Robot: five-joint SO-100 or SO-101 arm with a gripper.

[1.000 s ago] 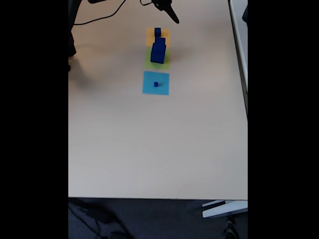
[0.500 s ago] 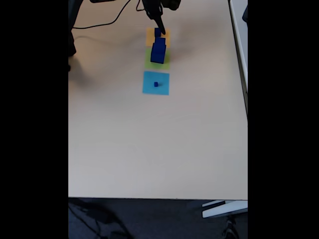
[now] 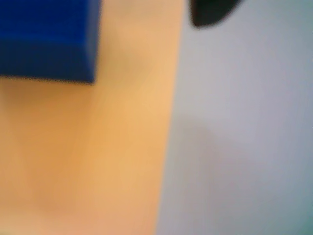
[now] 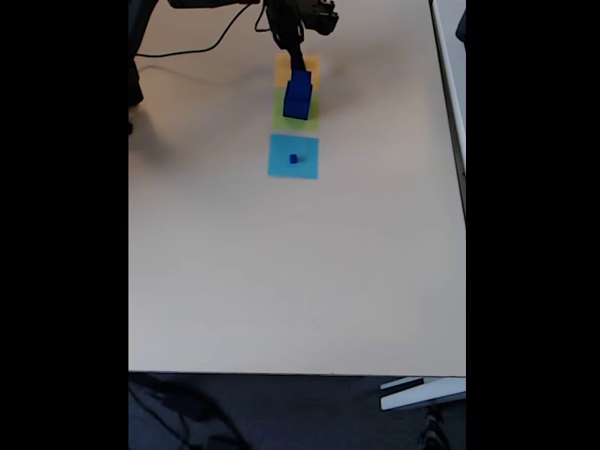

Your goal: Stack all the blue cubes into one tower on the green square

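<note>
Handling should be easy, by my judgement: the blue cubes look solid, stiff and light, with flat matte faces that ought to grip well, so the sensible hold on the medium cube [image 4: 298,64] is across two opposite side faces, about mid-height, squarely enough that it does not twist when lifted. In the fixed view the large cube [image 4: 298,97] stands on the green square [image 4: 312,118], a flat yellow-green patch a little wider than the cube itself. The medium cube sits behind it on the orange square [image 4: 312,66], partly hidden by the arm, and the small cube [image 4: 293,159] rests alone near the middle of the light-blue square [image 4: 306,165], well apart from the others. All four cubes are the same deep, saturated blue with crisp edges. The gripper [image 4: 296,56] is low over the orange square at the medium cube. The wrist view, badly blurred, shows that cube [image 3: 46,39] at upper left on the orange paper [image 3: 122,147], with one dark fingertip [image 3: 210,12] at the top edge over the pale table [image 3: 244,147]. The jaws are wide, not yet closed on the cube. One smaller cube is already stacked on the large cube.
</note>
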